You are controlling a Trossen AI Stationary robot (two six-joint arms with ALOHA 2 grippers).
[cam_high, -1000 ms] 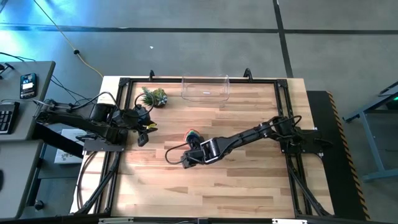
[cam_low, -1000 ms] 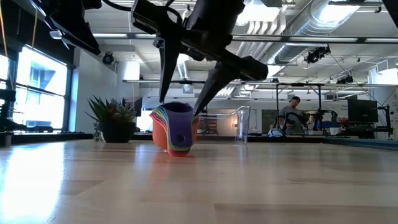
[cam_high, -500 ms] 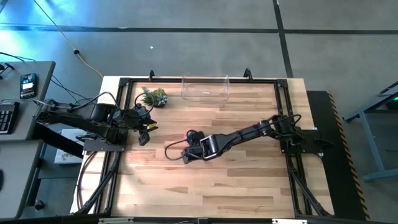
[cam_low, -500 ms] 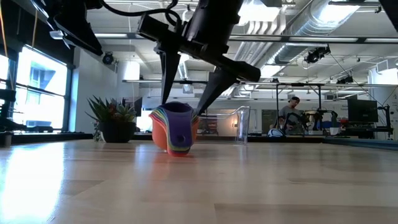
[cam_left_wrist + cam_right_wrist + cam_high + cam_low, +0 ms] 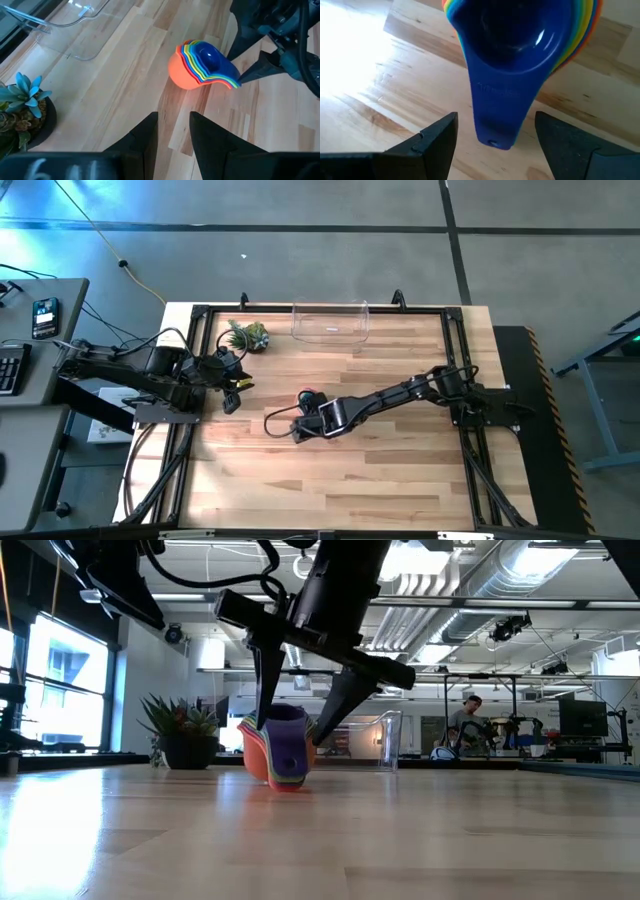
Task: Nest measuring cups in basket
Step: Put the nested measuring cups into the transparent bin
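Tabletop (image 5: 400,470): we record pale wood planks carrying everything; basket (image 5: 331,321): clear bin at the far edge, holding no cups, well apart from the stack; right gripper (image 5: 300,720): spread wide, fingers straddling the stack without touching, we judge to seize it whole; against a second ago it sits lower and nearer; left gripper (image 5: 172,130): parked near the plant (image 5: 247,335), fingers slightly parted, holding nothing; measuring cups (image 5: 202,62): already nested, lying tilted mid-table, handles toward the right gripper, turned slightly since a second ago.
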